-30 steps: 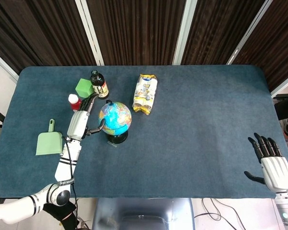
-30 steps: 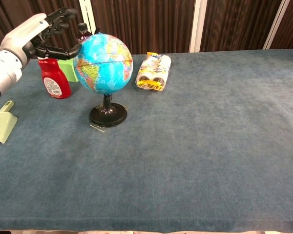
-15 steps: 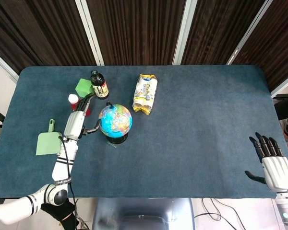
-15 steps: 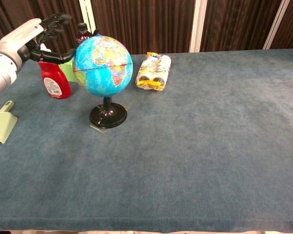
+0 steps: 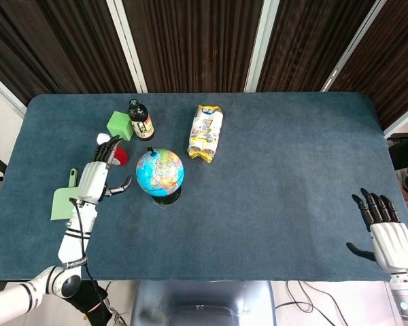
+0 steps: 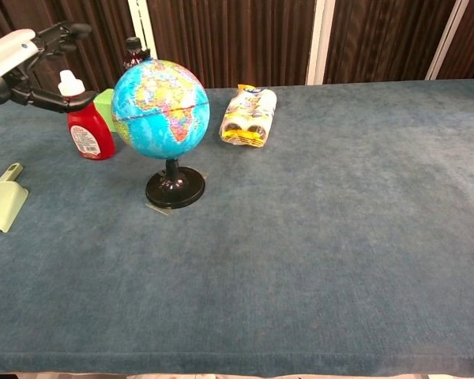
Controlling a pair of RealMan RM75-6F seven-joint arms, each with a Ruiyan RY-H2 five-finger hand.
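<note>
A green dustpan (image 5: 66,200) lies at the table's (image 5: 279,176) left edge. A green block (image 5: 120,125) stands beside a dark bottle (image 5: 141,120). A yellow snack pack (image 5: 206,132) lies further right.

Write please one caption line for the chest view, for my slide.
Left hand, fingers spread, hovers beside a globe on a blue table, near a red bottle.

Blue globe (image 6: 160,108) on black base, red bottle (image 6: 84,126), green dustpan (image 5: 69,202), teal table (image 6: 340,221).

Desk globe (image 5: 159,170) (image 6: 160,110): blue sphere with multicoloured continents, upright on round black base, table left half, 3 o'clock of dustpan (image 5: 63,201)
</note>
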